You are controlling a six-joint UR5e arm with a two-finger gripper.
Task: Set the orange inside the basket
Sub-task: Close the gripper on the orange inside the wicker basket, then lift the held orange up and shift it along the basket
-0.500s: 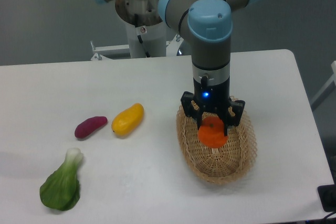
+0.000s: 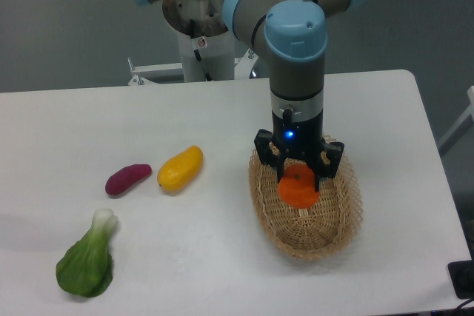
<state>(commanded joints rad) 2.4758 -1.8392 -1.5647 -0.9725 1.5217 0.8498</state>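
Observation:
My gripper (image 2: 299, 177) hangs at a slight tilt over the far half of the oval tan wicker basket (image 2: 338, 216) on the right side of the table. The round bright orange (image 2: 298, 189) sits between the two black fingers, which press on its left and right sides. The gripper is shut on the orange. I cannot tell whether the fruit touches the basket floor.
A yellow mango-like fruit (image 2: 180, 168) and a purple sweet potato (image 2: 127, 179) lie left of the basket at mid-table. A green bok choy (image 2: 87, 263) lies near the front left edge. The arm's base (image 2: 198, 31) stands behind the table's far edge.
The gripper and the orange have barely shifted, at most a touch to the left. Nothing else has moved.

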